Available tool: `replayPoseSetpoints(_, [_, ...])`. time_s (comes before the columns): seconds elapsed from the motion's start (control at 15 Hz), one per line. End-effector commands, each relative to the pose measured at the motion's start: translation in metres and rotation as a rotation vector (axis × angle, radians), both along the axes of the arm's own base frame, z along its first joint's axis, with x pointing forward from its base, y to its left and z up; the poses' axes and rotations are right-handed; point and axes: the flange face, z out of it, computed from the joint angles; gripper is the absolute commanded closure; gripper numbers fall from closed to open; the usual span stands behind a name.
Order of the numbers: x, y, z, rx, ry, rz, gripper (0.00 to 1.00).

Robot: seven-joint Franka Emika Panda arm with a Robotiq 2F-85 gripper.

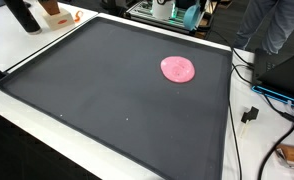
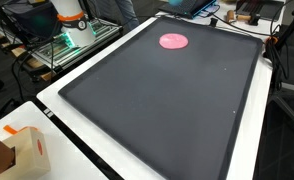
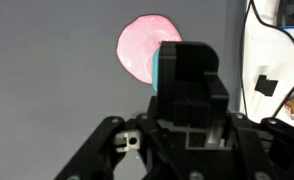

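A flat pink disc (image 1: 177, 69) (image 2: 174, 41) lies on a large black mat (image 1: 87, 95) (image 2: 167, 115), toward the robot's end. In the wrist view the pink disc (image 3: 139, 45) shows just beyond and to the left of my gripper (image 3: 187, 52). The black fingers are closed on a black tool with a teal part. The gripper hangs above the mat (image 3: 47, 80), apart from the disc. In an exterior view the end of the held tool (image 1: 188, 15) appears as a teal part at the mat's far edge.
The mat covers a white table (image 2: 57, 125). A cardboard box (image 2: 22, 150) (image 1: 55, 12) stands at one corner. Cables and a plug (image 1: 250, 113) (image 3: 267, 85) lie on the white strip beside the mat. A person (image 1: 277, 25) stands behind the table.
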Motion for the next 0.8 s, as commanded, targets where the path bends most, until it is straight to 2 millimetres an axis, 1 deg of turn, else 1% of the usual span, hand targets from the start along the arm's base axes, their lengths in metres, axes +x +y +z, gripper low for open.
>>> replayPoseSetpoints(0.0, [0.004,-0.007,0.0,0.036,0.023,-0.006,0.74])
replayPoseSetpoints(0.2, [0.017,-0.031,-0.004,0.18,0.077,-0.014,0.74])
replayPoseSetpoints(0.33, [0.026,-0.051,-0.009,0.27,0.092,0.002,0.74])
replayPoseSetpoints(0.53, [0.036,-0.077,-0.02,0.371,0.094,0.069,0.74])
replayPoseSetpoints(0.73, [0.04,-0.095,-0.033,0.468,0.107,0.151,0.74])
